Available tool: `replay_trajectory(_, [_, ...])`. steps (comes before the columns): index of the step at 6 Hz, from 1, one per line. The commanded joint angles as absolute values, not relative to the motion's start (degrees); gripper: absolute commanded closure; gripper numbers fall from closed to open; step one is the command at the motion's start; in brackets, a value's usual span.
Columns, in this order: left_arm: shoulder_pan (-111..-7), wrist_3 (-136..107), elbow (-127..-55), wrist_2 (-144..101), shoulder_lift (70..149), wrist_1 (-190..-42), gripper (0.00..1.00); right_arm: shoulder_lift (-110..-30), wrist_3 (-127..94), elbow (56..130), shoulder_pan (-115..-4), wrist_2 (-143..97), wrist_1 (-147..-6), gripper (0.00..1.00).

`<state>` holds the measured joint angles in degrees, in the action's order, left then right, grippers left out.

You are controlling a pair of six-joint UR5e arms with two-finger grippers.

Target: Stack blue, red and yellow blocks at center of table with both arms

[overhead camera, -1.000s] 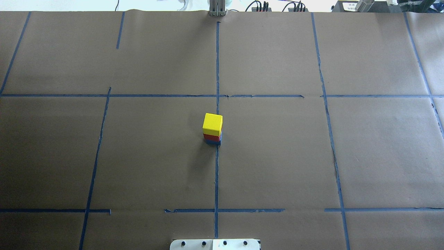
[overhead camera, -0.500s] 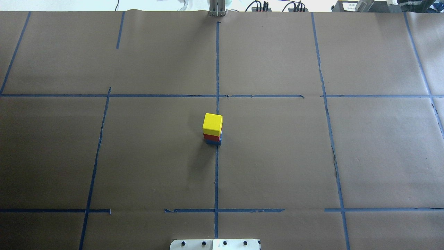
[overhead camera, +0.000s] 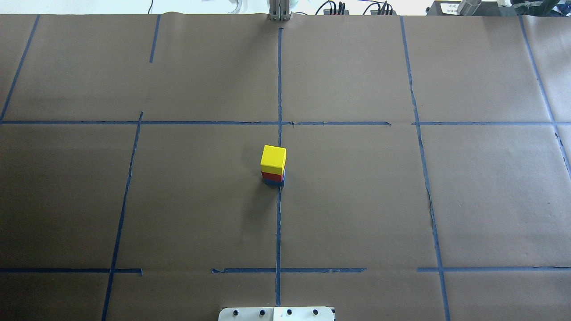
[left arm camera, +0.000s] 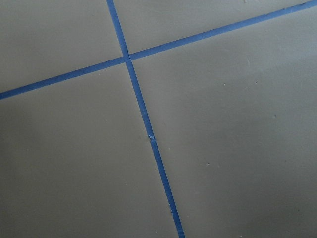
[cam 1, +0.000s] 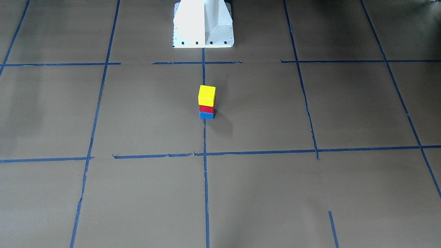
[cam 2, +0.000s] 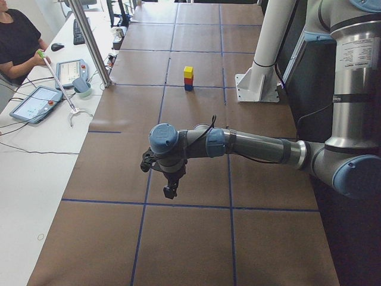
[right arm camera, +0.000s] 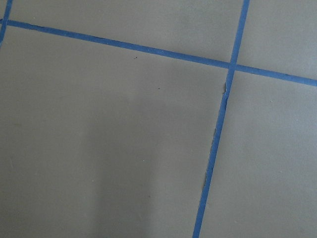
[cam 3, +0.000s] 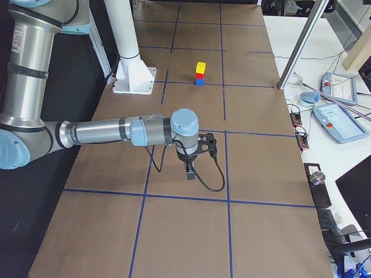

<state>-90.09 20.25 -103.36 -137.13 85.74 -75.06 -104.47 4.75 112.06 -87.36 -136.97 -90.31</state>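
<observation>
Fingers on both grippers are a no-go for reading: the left gripper (cam 2: 171, 189) only shows in the left side view and the right gripper (cam 3: 190, 171) only in the right side view, both small, dark and pointing down at the table (overhead camera: 357, 200), so I can't tell whether either pair is spread or pressed together, though neither seems to carry anything. Both wrist cams just show bare brown surface and blue tape lines (left arm camera: 143, 116), no fingertips, no blocks. The stack is at the table's center, right on the middle tape line: blue block (cam 1: 206, 115) at the bottom, red block (cam 1: 206, 109) on it, yellow block (cam 1: 206, 95) on top, all 3 touching and upright, pretty squarely lined up from what I can see. Long axis of the stack is vertical. It sits well apart from both grippers, each arm parked out toward its own end of the table, so the stack lies inward along the table from each one, and neither arm looks clearly nearer. My read is the stacking is done and nothing needs grabbing. Writing-wise, no brand or label is readable anywhere; the tablets (cam 2: 36, 102) on the side desk are too small to make out.
</observation>
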Motion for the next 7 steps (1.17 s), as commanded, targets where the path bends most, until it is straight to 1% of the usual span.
replay_trajectory(1, [-90.2,20.2,-102.7,-137.3,85.1,-74.7,0.00,-104.7,4.6,112.0,-87.4,-136.8,-90.4,0.00])
replay_trajectory(4, [-90.2,15.1,-103.4,-137.1,85.2,-75.1,0.00,-104.8,4.8,112.0,-86.6,-134.0,-90.4,0.00])
replay_trajectory(5, [-90.2,14.9,-102.9,-137.1,85.2,-75.1,0.00,-104.7,4.8,111.9,-84.3,-130.4,-90.6,0.00])
replay_trajectory(7, [-90.2,15.2,-102.6,-137.1,85.1,-75.1,0.00,-104.9,4.8,114.6,-84.3,-131.2,-96.3,0.00])
